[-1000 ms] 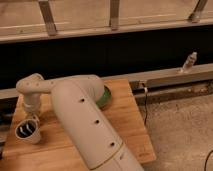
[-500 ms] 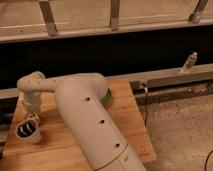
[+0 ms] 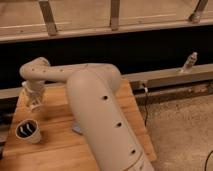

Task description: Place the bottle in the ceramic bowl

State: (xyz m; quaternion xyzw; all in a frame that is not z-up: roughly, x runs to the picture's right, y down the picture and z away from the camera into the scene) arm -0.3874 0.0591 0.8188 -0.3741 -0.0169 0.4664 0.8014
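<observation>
Over the wooden table [image 3: 56, 150], just behind the cup [image 3: 28, 131], end effector [image 3: 34, 103] pinched together.

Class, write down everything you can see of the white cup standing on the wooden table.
The cup is small and round, white outside and dark inside, with pale streaks in the dark interior that cannot be identified. Its surface looks smooth, like ceramic or plastic. It stands upright on the wooden table, near the edge at the picture's left. Only the table appears to touch it. The end effector, shut, hangs farther back over the same side of the table, apart from the cup.
</observation>
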